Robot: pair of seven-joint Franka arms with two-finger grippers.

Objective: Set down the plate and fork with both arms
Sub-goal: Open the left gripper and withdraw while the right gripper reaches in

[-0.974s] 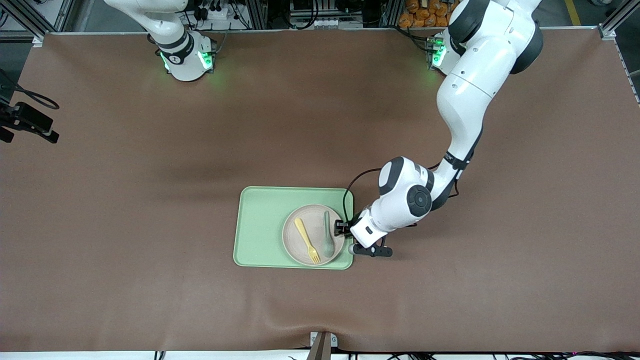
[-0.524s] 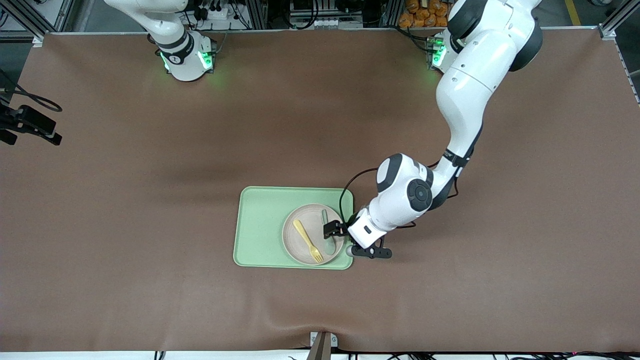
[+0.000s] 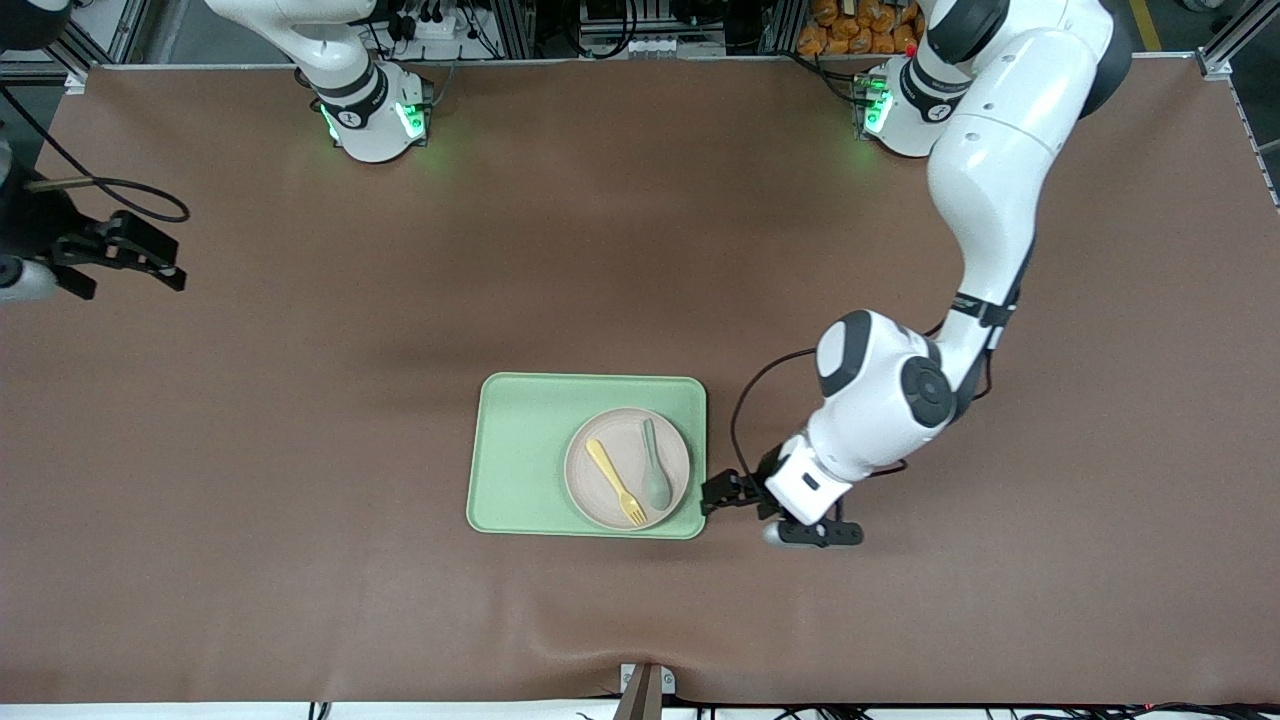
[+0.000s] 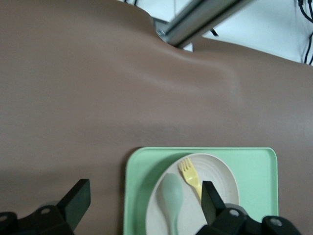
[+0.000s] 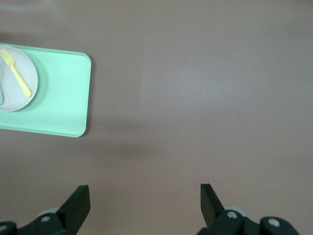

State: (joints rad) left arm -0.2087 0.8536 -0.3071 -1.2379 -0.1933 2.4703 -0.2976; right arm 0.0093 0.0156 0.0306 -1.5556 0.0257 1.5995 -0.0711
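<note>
The cream plate (image 3: 612,445) rests on the light-green tray (image 3: 520,450), on the half toward the left arm's end. On the plate lie the yellow fork (image 3: 615,482) and, beside it, a grey-green spoon (image 3: 655,475). My left gripper (image 3: 716,495) hangs open and empty just off the tray's edge, over bare table. Its wrist view shows the plate (image 4: 225,178), fork (image 4: 190,174) and spoon (image 4: 171,196) ahead of the open left gripper (image 4: 144,193). My right gripper (image 3: 165,262) is open over bare table at the right arm's end. The right wrist view shows the open right gripper (image 5: 144,196) with the plate (image 5: 14,95) and fork (image 5: 17,73) far off.
The brown table mat (image 3: 900,620) stretches all round the tray (image 5: 58,98). The part of the tray (image 3: 520,450) toward the right arm's end holds nothing. A metal bracket (image 3: 645,690) sits at the table's edge nearest the front camera.
The left gripper has opened and drawn back from the plate, off the tray toward the left arm's end. The spoon stays on the plate. The right gripper has come slightly inward.
</note>
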